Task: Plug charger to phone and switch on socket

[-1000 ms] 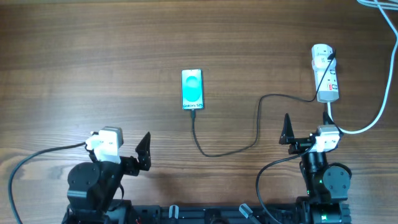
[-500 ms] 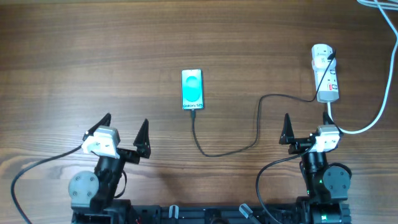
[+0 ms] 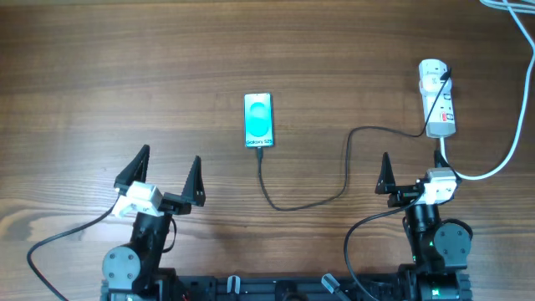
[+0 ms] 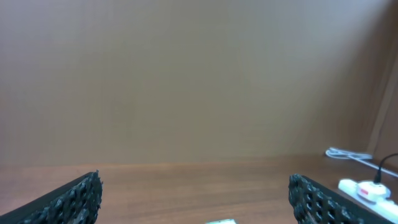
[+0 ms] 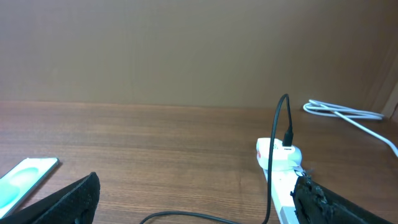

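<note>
A brown wooden table (image 3: 125,67) fills the overhead view, with two black robot arms at its near edge. At far right lies the socket (image 3: 436,99), a white elongated power strip with small red marks, lying lengthwise toward the far edge. Its thick white cord (image 3: 510,155) curves away along the right side.

The charger (image 3: 347,163) is a thin black cable. Its plug stands in the socket's far end. The cable runs left, drops, loops across the middle of the table, and its tip meets the near edge of the phone (image 3: 258,119). The phone lies flat at table centre, with a bright teal-green screen, a pale border and small lettering.

The left gripper (image 3: 170,156) hangs over bare table at near left, jaws spread wide and holding nothing. The right gripper (image 5: 196,182), just near of the socket, is likewise spread and holds nothing.

Compared with one second ago, the left arm has moved slightly out from its base and turned, so both fingers now point away from the base. The right arm, phone, charger and socket are unchanged.
</note>
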You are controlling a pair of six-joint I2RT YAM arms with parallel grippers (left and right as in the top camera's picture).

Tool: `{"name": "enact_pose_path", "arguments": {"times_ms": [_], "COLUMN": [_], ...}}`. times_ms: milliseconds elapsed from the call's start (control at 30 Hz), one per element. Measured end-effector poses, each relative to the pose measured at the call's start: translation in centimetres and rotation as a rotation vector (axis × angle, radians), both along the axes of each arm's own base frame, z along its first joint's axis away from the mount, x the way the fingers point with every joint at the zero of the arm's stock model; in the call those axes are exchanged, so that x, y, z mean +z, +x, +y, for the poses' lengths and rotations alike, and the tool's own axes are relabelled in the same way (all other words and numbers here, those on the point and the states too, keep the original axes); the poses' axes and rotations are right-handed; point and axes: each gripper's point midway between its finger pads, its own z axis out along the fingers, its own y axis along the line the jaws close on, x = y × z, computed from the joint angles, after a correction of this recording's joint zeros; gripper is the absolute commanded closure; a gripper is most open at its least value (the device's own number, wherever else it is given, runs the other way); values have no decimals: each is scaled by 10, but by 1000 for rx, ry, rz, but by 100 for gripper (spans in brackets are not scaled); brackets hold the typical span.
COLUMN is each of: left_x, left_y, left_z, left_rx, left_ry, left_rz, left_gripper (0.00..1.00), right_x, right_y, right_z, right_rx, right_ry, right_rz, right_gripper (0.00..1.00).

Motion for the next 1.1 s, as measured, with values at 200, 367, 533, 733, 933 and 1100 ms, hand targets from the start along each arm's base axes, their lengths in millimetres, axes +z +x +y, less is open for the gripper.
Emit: {"name": "enact_pose_path", "arguments": {"times_ms": [200,367,533,733,933,1100], "left_x": [-4,-19,-52,-88,-88,-88], "left_y": [1,7,12,14,14,14], "left_z": [2,9,15,28,29,29], "left_rx": [10,53,90,167,177,179], "left_ry": [-8,-14,-4,15,49,75], "left_rz": [-21,42,175,317,311,307], "left_gripper": [0,0,0,0,0,0], "right_x": [0,0,0,0,0,0], "right_y": [0,0,0,0,0,0], "right_z": [0,0,0,0,0,0], "right_rx": [0,0,0,0,0,0], "right_ry": [0,0,0,0,0,0], "right_rz": [0,0,0,0,0,0], "right_gripper": [0,0,0,0,0,0]}}
